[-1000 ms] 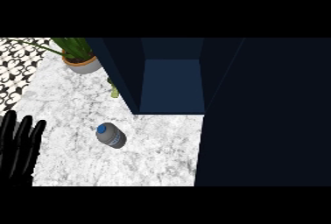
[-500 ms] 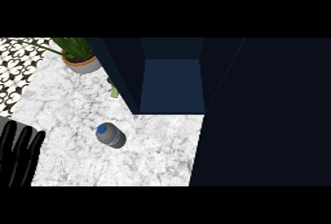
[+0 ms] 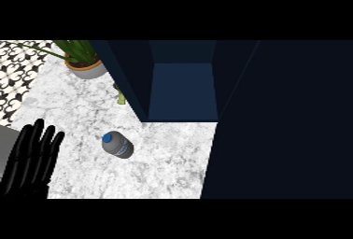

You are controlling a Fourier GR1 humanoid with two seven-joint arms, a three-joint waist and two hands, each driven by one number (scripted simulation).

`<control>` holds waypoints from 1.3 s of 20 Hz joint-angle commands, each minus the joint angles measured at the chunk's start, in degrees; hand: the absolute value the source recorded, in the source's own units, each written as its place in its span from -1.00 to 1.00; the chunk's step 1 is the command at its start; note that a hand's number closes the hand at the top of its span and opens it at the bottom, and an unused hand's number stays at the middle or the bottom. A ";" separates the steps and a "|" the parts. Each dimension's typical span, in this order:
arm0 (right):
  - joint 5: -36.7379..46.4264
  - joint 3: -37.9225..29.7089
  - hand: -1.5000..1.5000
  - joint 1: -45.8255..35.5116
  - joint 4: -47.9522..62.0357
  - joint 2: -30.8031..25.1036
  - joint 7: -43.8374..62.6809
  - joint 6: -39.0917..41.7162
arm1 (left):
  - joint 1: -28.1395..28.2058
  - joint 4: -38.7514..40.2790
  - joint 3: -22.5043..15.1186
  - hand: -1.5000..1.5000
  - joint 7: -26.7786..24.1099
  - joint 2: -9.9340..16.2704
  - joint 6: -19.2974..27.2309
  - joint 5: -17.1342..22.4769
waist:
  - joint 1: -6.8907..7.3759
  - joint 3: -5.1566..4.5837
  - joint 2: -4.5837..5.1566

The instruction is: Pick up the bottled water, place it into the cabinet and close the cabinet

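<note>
The bottled water, a grey bottle with a blue cap and a blue label band, stands on the white marble counter. Behind it to the right is the dark blue cabinet, its inside open toward me and its door swung out along the right. My left hand shows at the lower left with fingers straight and up, open, holding nothing, a short way left of the bottle. My right hand is out of sight.
A potted green plant stands at the back left of the counter. A small green thing lies by the cabinet's left wall. Patterned black-and-white tiling runs along the far left.
My left hand has moved slightly right and up, toward the bottle. The bottle and the cabinet have stayed in place.
</note>
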 commanded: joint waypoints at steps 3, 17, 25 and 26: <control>6.51 2.73 -1.00 -0.26 -4.03 -0.28 3.26 -2.25 | 1.91 7.21 -0.79 -1.00 -5.93 -1.49 0.11 -1.28 | 0.17 -0.03 -0.01; 3.79 3.65 -1.00 2.66 -1.62 -3.75 -3.77 -4.07 | -2.93 29.32 10.79 -1.00 -16.41 0.96 -4.62 6.25 | 0.01 0.02 0.02; 7.10 6.89 -1.00 -1.50 -7.82 -3.42 6.24 -7.58 | -14.71 49.84 15.27 -1.00 -22.08 1.30 -5.29 6.93 | -0.45 -0.05 0.04; 3.53 2.76 -1.00 -0.12 -6.07 -5.43 2.30 -5.92 | -10.92 54.41 14.11 -1.00 -30.11 -0.36 -6.71 6.14 | -0.46 -0.04 0.10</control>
